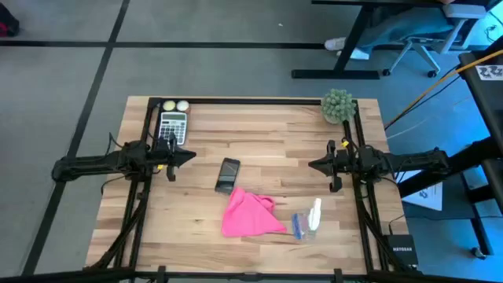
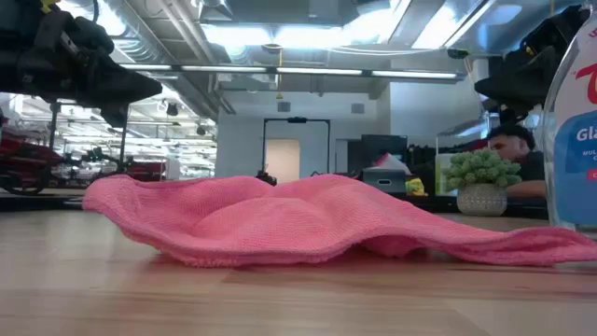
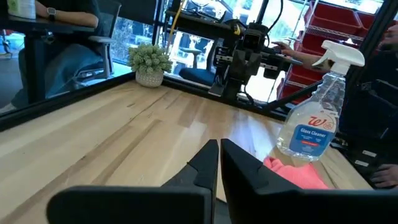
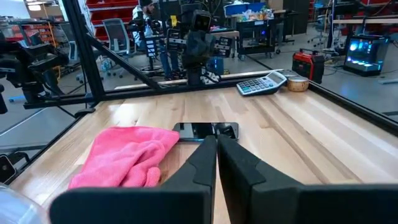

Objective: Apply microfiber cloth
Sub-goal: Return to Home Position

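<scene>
Seemingly finished. Above the table [image 1: 259,126], left gripper [image 1: 191,156] and right gripper [image 1: 313,165] raised at opposite sides, fingers pressed together, empty. Pink cloth [image 1: 250,214] crumpled toward the front, against the phone [image 1: 227,174]. Only parking remaining, probably.

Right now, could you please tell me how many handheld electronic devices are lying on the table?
2. The black phone lies near the table's middle, beside the pink microfiber cloth; the calculator sits near the table's upper-left corner in the high view. Something small could hide under the cloth.
</scene>
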